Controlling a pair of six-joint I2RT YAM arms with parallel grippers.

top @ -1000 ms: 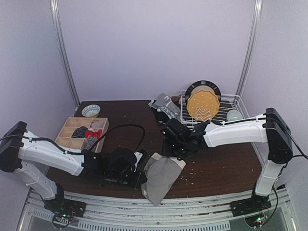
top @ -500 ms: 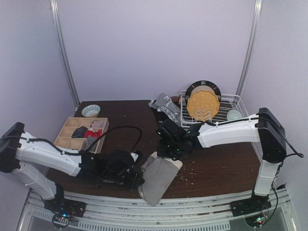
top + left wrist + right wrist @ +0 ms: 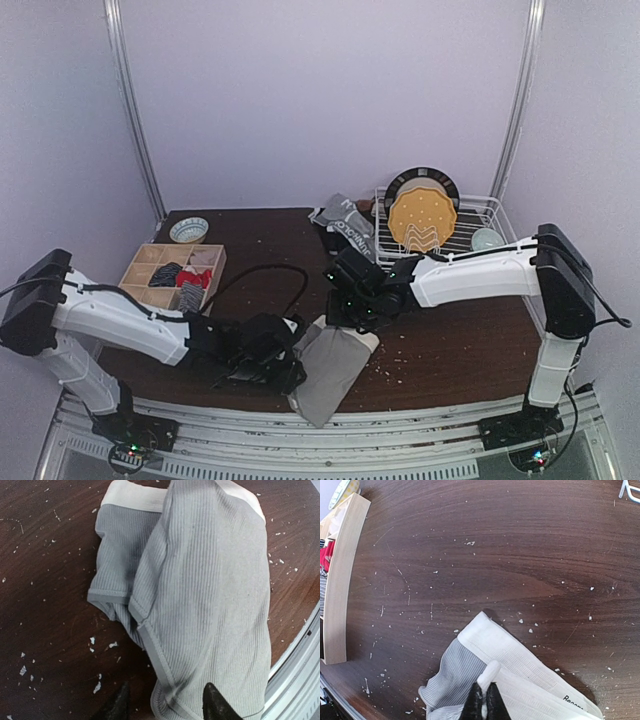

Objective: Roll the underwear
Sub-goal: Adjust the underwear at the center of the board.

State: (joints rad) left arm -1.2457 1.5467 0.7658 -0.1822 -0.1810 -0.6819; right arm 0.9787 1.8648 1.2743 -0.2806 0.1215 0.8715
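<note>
A grey ribbed underwear (image 3: pixel 330 368) with a white waistband lies at the table's front middle, its lower part hanging over the near edge. In the left wrist view it (image 3: pixel 210 590) fills the middle of the frame, and its leg hem lies between my open left gripper (image 3: pixel 165 707). The left gripper (image 3: pixel 285 368) is at the cloth's left edge. My right gripper (image 3: pixel 358 318) is shut on a pinched fold of the white waistband (image 3: pixel 520 655), its tips (image 3: pixel 485 700) tight together. More underwear (image 3: pixel 345 225), grey with a lettered waistband and black, lies piled at the back.
A wooden divided box (image 3: pixel 170 275) with small cloth items stands at the left, also at the left edge of the right wrist view (image 3: pixel 340 580). A small bowl (image 3: pixel 189 230) sits behind it. A white dish rack (image 3: pixel 470 235) holding a yellow plate (image 3: pixel 422 220) stands back right. White crumbs dot the table.
My right gripper moved a little left with the waistband and the cloth shifted with it. My left gripper moved right, up to the cloth's left edge.
</note>
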